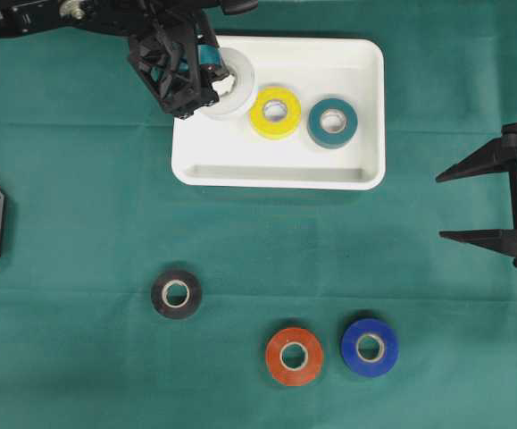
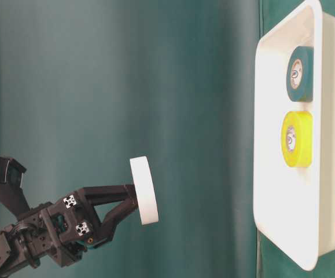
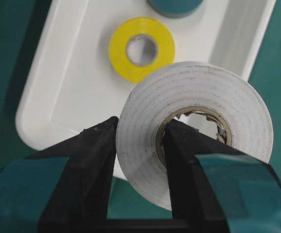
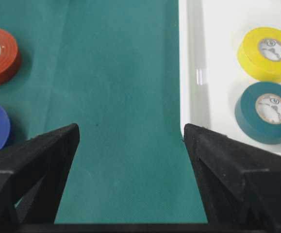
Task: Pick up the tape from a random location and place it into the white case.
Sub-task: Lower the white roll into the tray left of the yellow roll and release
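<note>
Arm (image 1: 173, 63) hides white tape (image 1: 234, 85) partly over white case (image 1: 365, 107).

From overhead we are looking straight down on the whole surface (image 1: 79, 214); the table-level camera is viewing it turned sideways. Both wrist cameras are looking closely past their tools, all four sharing the white case (image 1: 365, 107) and yellow roll (image 1: 275, 112)

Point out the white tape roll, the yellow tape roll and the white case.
white tape roll (image 3: 145, 145): left wrist view, flat face left of its core.
yellow tape roll (image 1: 275, 112): overhead view, yellow ring beside the core.
white case (image 1: 276, 167): overhead view, bare floor near its front rim.
</note>
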{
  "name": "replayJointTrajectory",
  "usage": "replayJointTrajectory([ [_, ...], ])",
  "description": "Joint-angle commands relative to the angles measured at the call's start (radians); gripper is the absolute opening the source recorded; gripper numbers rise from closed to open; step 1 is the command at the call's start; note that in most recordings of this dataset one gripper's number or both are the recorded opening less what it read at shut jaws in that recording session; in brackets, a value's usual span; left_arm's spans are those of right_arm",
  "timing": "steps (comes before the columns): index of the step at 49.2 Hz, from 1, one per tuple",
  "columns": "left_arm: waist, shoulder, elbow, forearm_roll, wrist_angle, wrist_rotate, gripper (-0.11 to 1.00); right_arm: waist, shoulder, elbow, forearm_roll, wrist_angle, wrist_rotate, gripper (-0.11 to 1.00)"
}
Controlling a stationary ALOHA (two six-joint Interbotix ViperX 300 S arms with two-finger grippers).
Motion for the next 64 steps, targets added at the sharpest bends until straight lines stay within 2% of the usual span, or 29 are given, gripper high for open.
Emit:
replayJointTrajectory([
  [1,0.002,-0.014,-0.009,0.0,-0.008,-0.002,0.24,0.002,0.008,-0.021,0.0,-0.005,-0.002,0.87],
  [50,0.0,-0.009,0.003,-0.002,-0.011,-0.002,0.24,0.002,0.008,-0.021,-0.002,-0.003,-0.002,0.87],
  [64,0.017,0.026,0.086,-0.002,-0.114,0.0,0.24,0.002,0.015,-0.02,0.0,-0.005,-0.002,0.87],
])
